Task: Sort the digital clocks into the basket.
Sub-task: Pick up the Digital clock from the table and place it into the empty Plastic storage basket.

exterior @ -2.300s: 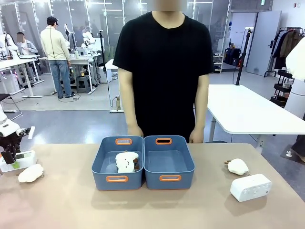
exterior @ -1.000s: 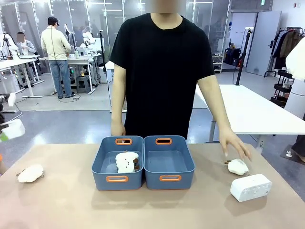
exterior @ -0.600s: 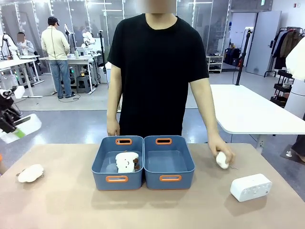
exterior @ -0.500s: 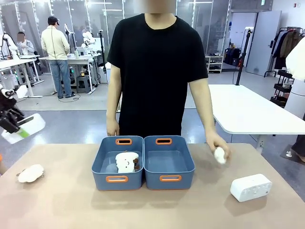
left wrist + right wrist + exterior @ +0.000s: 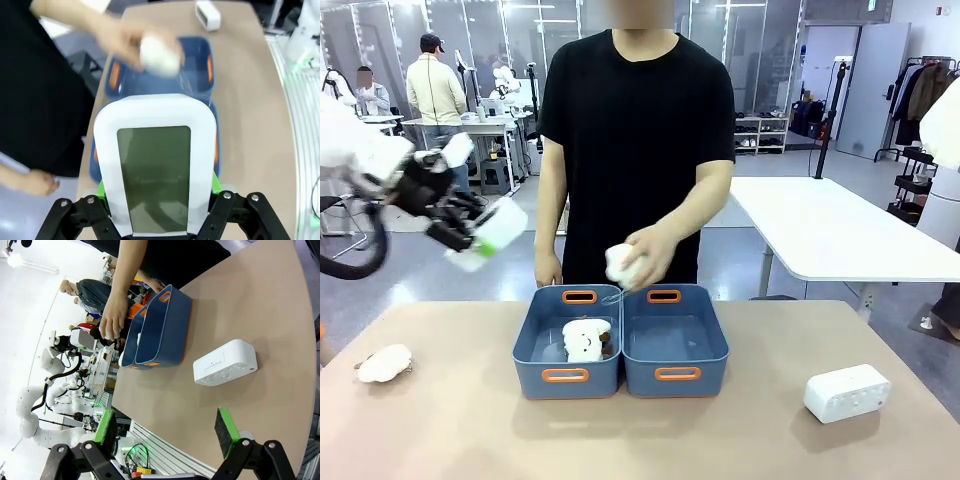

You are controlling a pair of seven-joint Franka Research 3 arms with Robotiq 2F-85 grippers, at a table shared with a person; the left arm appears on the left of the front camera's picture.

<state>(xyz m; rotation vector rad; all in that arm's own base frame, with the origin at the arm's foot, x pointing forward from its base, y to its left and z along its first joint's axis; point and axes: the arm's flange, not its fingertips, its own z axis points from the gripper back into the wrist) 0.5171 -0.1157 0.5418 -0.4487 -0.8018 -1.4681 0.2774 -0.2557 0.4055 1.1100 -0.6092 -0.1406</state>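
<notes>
One clock (image 5: 155, 165) clamped in left tool (image 5: 159, 192), arm raised | right tool (image 5: 165, 430) spread apart

Bright even light, soft shadows, motion-blurred hand (image 5: 117, 36), wide-angle edge warping

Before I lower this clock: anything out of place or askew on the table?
Nothing stands out. The left basket and right basket sit square, side by side, a plush toy in the left. The left gripper holds one clock aloft; the other clock lies flat on the table.
</notes>
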